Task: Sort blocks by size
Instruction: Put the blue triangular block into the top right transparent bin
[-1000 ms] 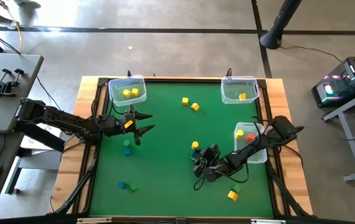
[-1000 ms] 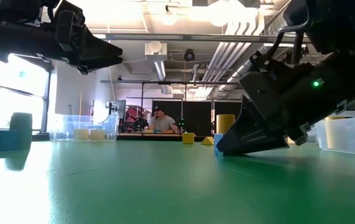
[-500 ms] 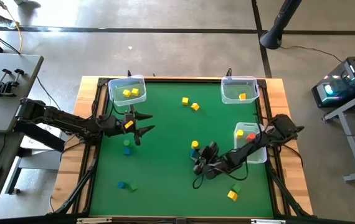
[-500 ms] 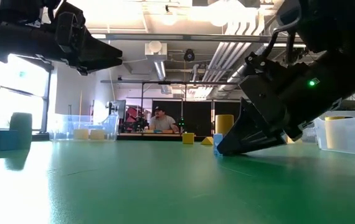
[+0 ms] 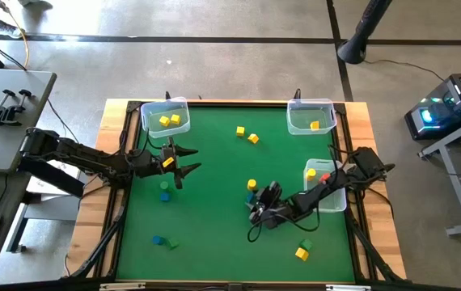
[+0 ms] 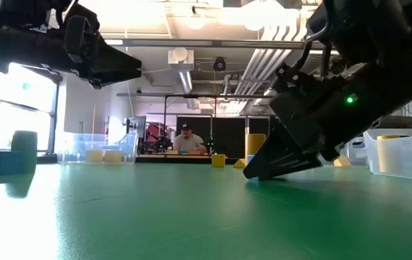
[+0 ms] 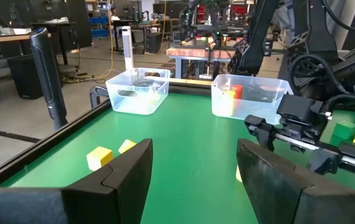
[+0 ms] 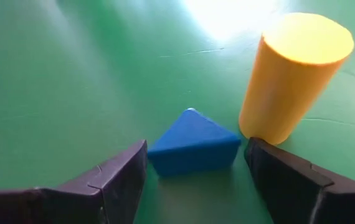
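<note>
A small blue triangular block (image 8: 193,146) lies flat on the green table next to an upright yellow cylinder (image 8: 296,74). Both show in the high view, the blue block (image 5: 250,197) just in front of the cylinder (image 5: 252,185). My right gripper (image 8: 196,152) is open and low over the mat (image 5: 256,207), with one finger on each side of the blue block. My left gripper (image 5: 184,160) is open and empty, held above the table's left part, near a green block (image 5: 164,185) and a blue block (image 5: 164,196).
Clear bins stand at the far left (image 5: 166,118), the far right (image 5: 310,117) and the right edge (image 5: 327,182), each holding blocks. Loose blocks lie at the far middle (image 5: 247,134), near left (image 5: 162,241) and near right (image 5: 303,249).
My right gripper has moved a little toward the table's far left, closing in on the blue triangular block and the yellow cylinder. The cylinder has been nudged a little toward the far side; the loose blocks away from my grippers have stayed where they were.
</note>
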Controlling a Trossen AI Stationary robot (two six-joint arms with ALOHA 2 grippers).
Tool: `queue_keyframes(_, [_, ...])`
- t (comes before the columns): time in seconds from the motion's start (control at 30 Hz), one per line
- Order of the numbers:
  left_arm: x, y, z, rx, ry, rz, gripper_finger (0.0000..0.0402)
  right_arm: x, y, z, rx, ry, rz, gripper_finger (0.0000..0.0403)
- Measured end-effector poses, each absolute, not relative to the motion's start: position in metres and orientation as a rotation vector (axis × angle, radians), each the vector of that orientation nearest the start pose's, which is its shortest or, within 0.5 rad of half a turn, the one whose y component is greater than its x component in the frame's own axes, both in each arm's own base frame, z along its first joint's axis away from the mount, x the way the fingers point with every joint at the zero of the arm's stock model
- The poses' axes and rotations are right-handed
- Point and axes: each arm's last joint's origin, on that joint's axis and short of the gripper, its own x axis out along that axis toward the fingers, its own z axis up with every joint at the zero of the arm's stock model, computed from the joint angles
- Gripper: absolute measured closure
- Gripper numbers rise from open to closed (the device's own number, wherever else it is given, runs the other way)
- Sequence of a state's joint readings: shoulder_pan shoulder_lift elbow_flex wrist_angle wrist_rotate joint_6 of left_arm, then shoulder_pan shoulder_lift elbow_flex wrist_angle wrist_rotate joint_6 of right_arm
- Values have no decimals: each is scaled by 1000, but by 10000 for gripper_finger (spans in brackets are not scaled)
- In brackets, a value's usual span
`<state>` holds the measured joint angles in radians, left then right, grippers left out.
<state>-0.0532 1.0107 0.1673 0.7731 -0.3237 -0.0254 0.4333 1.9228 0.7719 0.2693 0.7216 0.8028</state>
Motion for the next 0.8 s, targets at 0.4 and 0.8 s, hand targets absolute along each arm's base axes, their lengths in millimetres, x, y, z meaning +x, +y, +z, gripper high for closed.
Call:
queue_keyframes(0.4, [183,-1,177,-12,65,271,184,304,108,82,267,586,-550,151])
queue_keyframes(0.8, [183,0,177,-19,74,272,184,305,108,82,238,601,-528,292])
